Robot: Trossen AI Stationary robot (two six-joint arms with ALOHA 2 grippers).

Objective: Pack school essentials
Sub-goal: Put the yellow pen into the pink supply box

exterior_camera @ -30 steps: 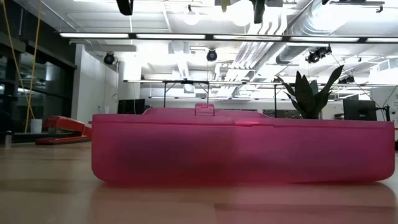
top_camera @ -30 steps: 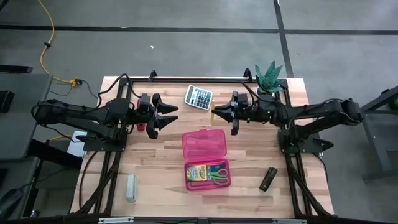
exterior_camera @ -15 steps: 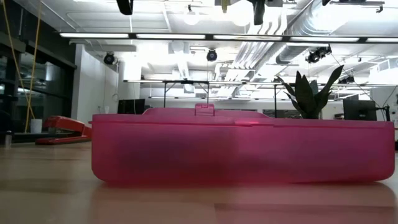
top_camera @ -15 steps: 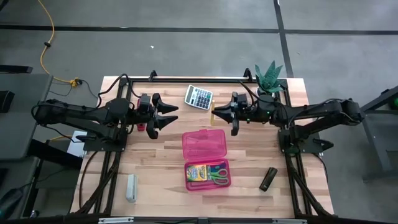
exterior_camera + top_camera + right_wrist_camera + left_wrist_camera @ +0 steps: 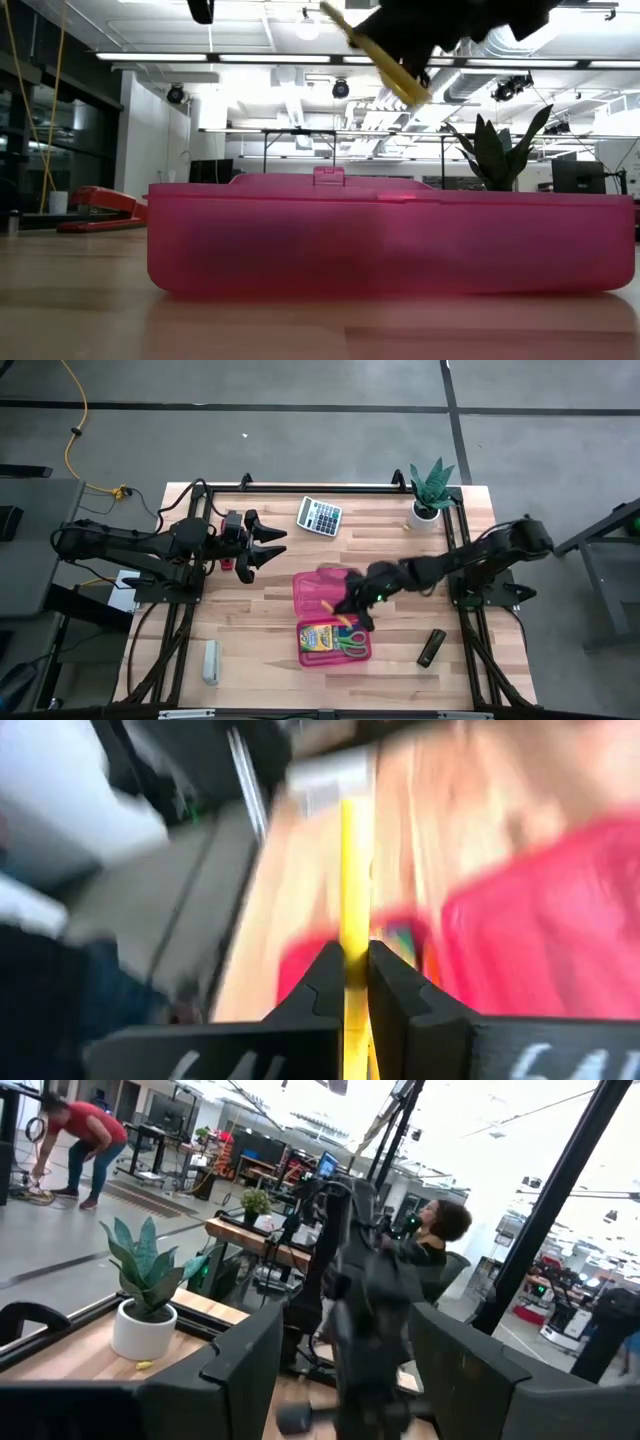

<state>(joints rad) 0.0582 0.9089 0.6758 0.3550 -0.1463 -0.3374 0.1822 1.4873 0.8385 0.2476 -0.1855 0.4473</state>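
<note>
The open pink case [image 5: 327,592] lies on the table with its lid toward the far edge. Its near half holds the yellow-green crayon box [image 5: 318,638] and the green-handled scissors [image 5: 352,642]. My right gripper [image 5: 354,606] hovers over the case, shut on a yellow pencil [image 5: 350,860]. The low view shows that pencil [image 5: 383,58] tilted above the case wall [image 5: 390,240]. My left gripper [image 5: 276,546] waits open above the table's left side, its fingers [image 5: 245,1370] about half spread. Erasers and other pencils cannot be made out. My right gripper pinches the yellow pencil [image 5: 351,932] between its two fingers [image 5: 325,982], and the longer part sticks out ahead of the fingertips. The pencil is lifted clear and tilted above the pink case. Which end it has cannot be told.
A calculator [image 5: 319,515] and a potted plant [image 5: 432,492] stand near the far edge. A red stapler [image 5: 98,208] sits behind my left gripper. A black object [image 5: 431,647] lies right of the case and a pale grey block [image 5: 211,661] lies near the left front.
My right arm has swung quickly from beside the plant toward the near edge and to the left, carrying the yellow pencil over the open case. The pencil now shows in the low view above the case. The left arm has kept still.
</note>
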